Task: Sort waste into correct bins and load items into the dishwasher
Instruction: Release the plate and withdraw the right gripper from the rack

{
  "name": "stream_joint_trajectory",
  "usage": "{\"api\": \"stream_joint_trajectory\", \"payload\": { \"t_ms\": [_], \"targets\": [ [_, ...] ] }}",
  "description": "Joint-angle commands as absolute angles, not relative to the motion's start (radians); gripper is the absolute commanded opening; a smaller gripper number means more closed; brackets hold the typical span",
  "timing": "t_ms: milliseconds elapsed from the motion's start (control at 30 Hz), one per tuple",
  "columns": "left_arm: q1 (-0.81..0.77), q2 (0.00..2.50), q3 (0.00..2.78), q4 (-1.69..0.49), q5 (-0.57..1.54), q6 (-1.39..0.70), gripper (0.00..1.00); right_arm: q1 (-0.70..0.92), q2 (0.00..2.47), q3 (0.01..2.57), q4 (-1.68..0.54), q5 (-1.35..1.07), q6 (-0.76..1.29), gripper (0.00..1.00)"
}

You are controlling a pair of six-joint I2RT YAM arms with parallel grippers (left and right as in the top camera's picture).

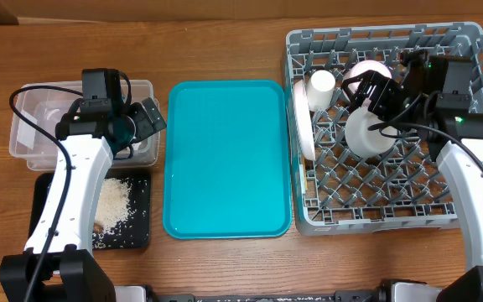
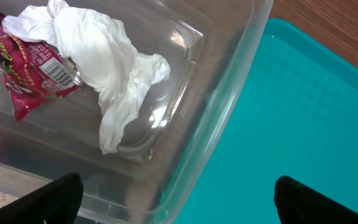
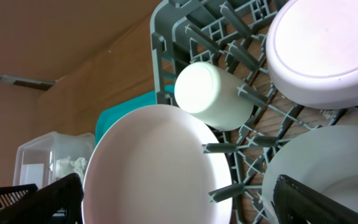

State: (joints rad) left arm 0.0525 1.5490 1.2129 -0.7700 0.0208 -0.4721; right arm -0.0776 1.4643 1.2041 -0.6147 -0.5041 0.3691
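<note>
Wooden table (image 1: 225,33), left gripper (image 2: 179,200) and right gripper (image 3: 182,202) wide, red wrapper (image 2: 30,68) touching napkin (image 2: 104,68) (left wrist view only)

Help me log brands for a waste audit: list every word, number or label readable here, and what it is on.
Crumpled red plastic wrapper: a barcode with white small print beside it, too small and creased to read.
Same wrapper: yellow lettering, cut off by folds, unreadable.
No other text shows in any view.
</note>
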Motion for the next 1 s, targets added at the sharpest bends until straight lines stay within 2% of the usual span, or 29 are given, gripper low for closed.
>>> {"api": "stream_joint_trajectory", "payload": {
  "t_ms": [0,967],
  "targets": [
    [0.046,1.556,1.222,-0.767,0.008,-0.483,1.00,-0.077,1.467,1.228,-0.611,-0.486,0.363,1.00],
    [0.046,1.556,1.222,-0.767,0.008,-0.483,1.00,-0.077,1.430,1.228,-0.611,-0.486,0.363,1.00]
  ]
}}
